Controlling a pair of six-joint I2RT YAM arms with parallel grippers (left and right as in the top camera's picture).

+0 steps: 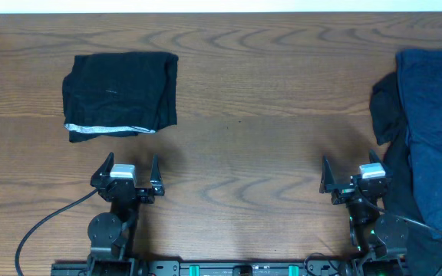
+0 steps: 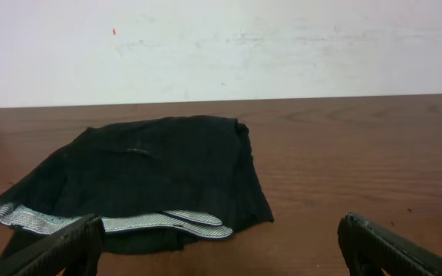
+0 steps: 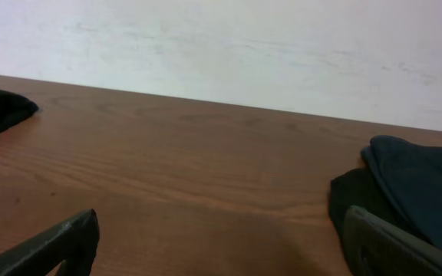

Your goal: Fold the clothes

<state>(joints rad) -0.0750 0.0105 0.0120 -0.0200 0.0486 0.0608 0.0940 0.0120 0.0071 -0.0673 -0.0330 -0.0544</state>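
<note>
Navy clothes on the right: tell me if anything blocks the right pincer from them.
Nothing visible does. The right pincer is open and empty, and the navy clothes lie just to its right on the table, with no object between them.

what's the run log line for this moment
left gripper: open, empty | right gripper: open, empty | black garment: folded, ahead of left gripper | navy clothes: heaped, right edge
</note>
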